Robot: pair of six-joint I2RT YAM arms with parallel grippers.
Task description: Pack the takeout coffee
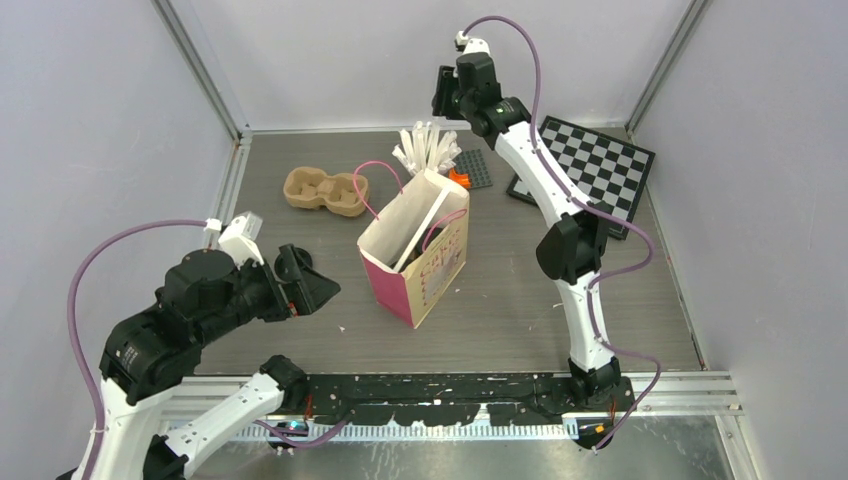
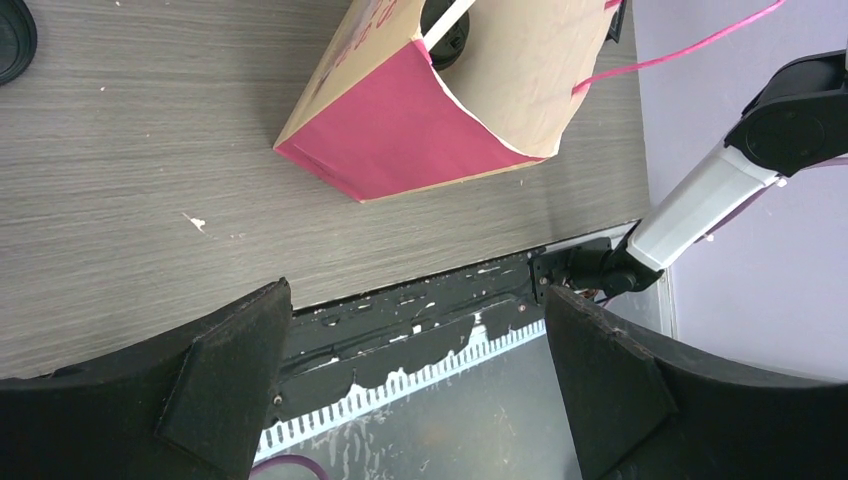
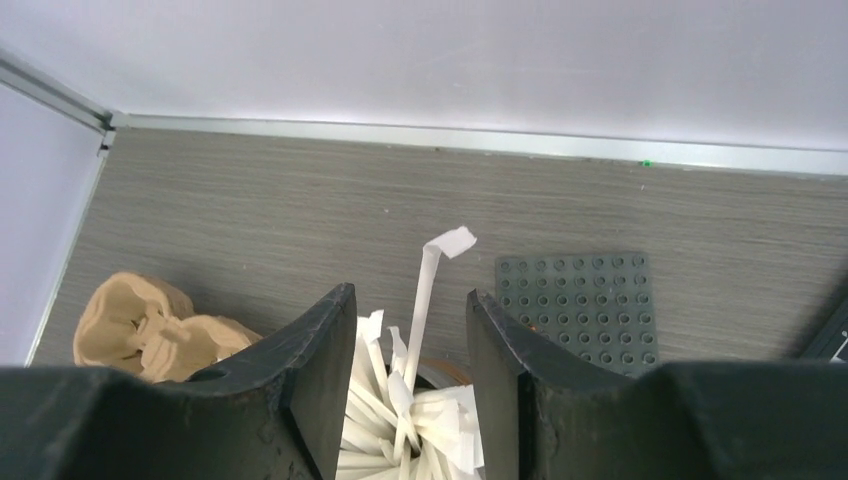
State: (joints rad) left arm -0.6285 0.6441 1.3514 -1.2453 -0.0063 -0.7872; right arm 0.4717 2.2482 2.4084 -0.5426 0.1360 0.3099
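One cup to pack: it seems to sit inside the paper bag (image 2: 400,140) at mid-frame, and a loose black lid lies on the worktop (image 2: 150,180) left of the bag, just beside the left tool (image 2: 415,300), whose jaws gape empty. The right tool (image 3: 410,300), jaws apart, straddles a white stick (image 3: 428,290) without pinching it. Paper walls are likely light and crushable and the lids slick, so hold the cup gently below the lid.

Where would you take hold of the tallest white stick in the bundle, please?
Grip the tallest white stick on its straight shaft just below the bent tip, coming straight down from above. It stands upright and clear of the bundle, so the right end effector, open above it, could probably close without catching the others.
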